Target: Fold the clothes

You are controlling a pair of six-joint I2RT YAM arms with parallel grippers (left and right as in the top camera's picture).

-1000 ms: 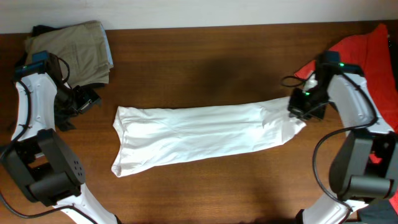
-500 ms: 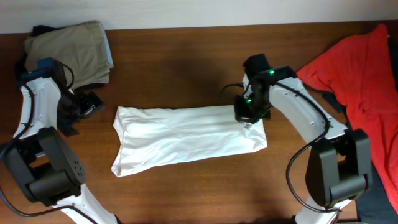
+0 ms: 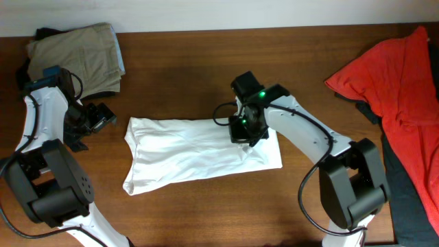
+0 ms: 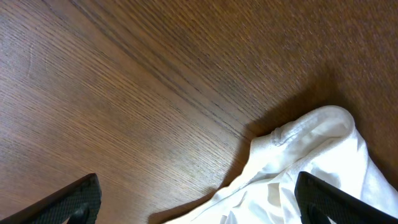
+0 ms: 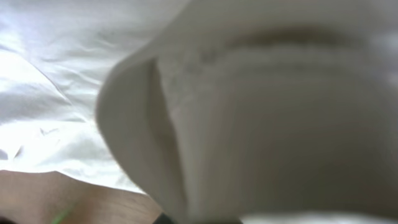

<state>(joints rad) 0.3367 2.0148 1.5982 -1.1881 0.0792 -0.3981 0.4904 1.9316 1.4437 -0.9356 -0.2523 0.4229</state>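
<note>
A white shirt point(image 3: 199, 152) lay across the middle of a brown wooden table point(image 3: 185, 62), with its right end doubled back over itself. The right gripper point(image 3: 243, 130) was carrying that doubled end left above the table, its jaws clamped together on the fabric. Its wrist camera showed blurred white cloth, close up, and some brown table at the lower left. The left gripper point(image 3: 96, 116) hovered just beside the shirt's left end, jaws wide apart and holding nothing. Its dark fingertips point(image 4: 71, 198) were above bare wood near a hemmed corner. A khaki garment point(image 3: 82, 51) lay at the far left corner, and a red garment point(image 3: 398, 75) was heaped at the right edge.
</note>
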